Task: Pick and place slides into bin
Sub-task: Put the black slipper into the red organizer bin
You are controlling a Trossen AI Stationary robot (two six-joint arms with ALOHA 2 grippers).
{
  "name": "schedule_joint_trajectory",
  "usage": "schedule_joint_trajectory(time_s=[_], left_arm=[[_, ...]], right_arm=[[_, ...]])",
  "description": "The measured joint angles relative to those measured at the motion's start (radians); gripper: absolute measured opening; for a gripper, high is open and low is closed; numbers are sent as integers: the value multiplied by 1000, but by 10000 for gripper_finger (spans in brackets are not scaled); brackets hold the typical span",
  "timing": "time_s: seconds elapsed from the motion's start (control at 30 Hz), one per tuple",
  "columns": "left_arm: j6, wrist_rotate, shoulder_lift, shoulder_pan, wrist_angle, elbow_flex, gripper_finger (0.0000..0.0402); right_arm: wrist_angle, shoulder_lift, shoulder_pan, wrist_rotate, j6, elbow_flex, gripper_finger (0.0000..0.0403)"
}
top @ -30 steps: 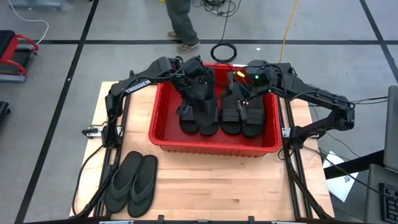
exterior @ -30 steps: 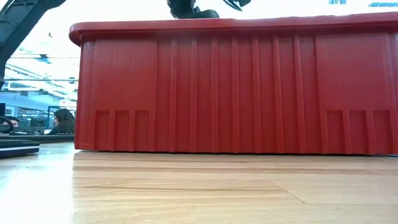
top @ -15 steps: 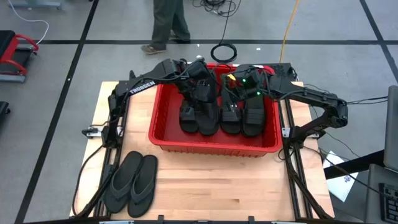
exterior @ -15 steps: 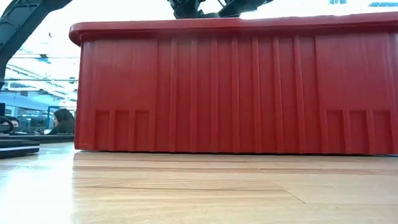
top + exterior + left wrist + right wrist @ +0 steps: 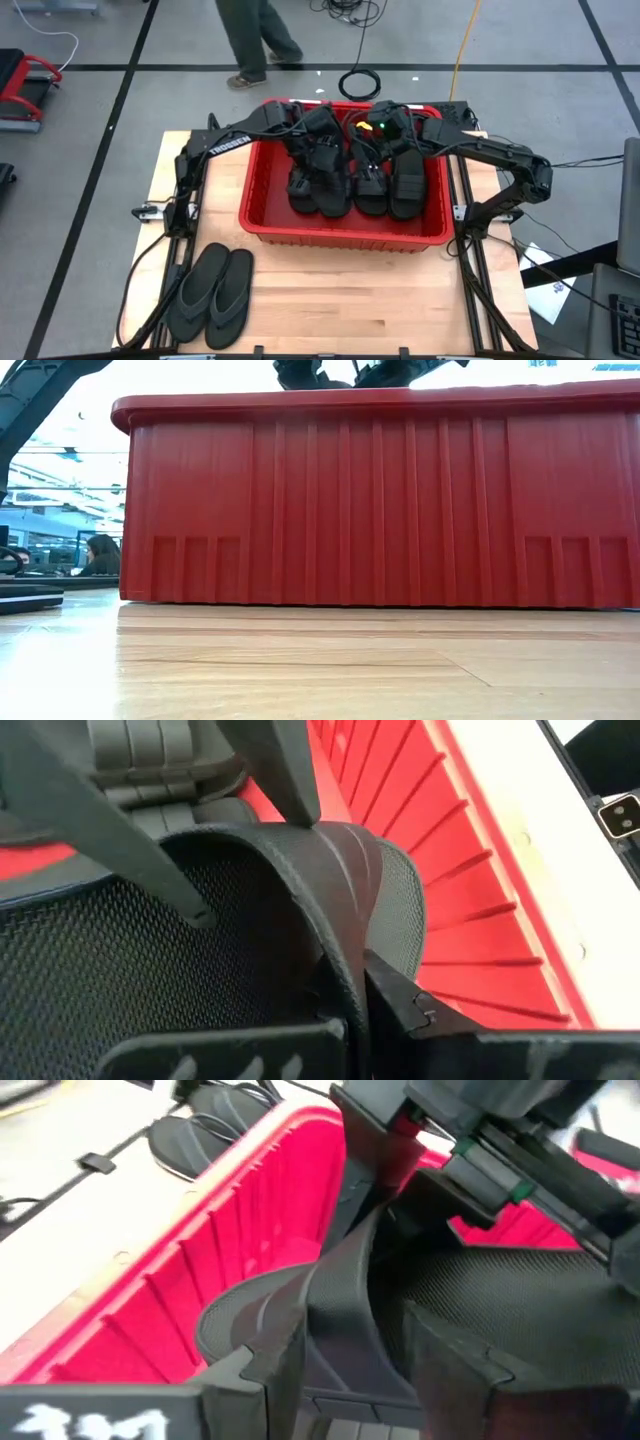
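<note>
I see the bin (image 5: 262,190) centre frame crowded: slides (image 5: 352,182) and both arms fill it. Tabletop (image 5: 350,295) lower right open; flip-flops (image 5: 212,293) block lower left.

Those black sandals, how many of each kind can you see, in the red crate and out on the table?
Band-strap slides, in the red bin: at least 4 visible, the pile under the arms hides any others
Thong flip-flops, on the table: 2
Total visible: 6

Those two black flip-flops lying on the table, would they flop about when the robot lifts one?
Probably a little: the flip-flops look thin and flat, so a sole may droop. Likely light, being slim. The matte surface suggests little slipping, and lying flat they should not roll or tip.
</note>
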Motion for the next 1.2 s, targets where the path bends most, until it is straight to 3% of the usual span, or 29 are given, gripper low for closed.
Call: schedule_joint_trajectory(time_s=[0.3,0.63,0.87,1.07,1.2], left_arm=[[4,-35,4,0,18,0,5],[-94,-115,6,20,52,0,5],[-139,-126,6,6,90,0,5],[-151,-129,6,7,94,0,5],[-161,-132,6,1,94,0,5]], right_arm=[[-67,13,-2,-49,-124,21,155],[-77,31,49,-44,-97,24,148],[-113,38,70,1,-104,25,103],[-153,40,69,13,-119,24,18],[-156,41,69,12,-122,23,10]])
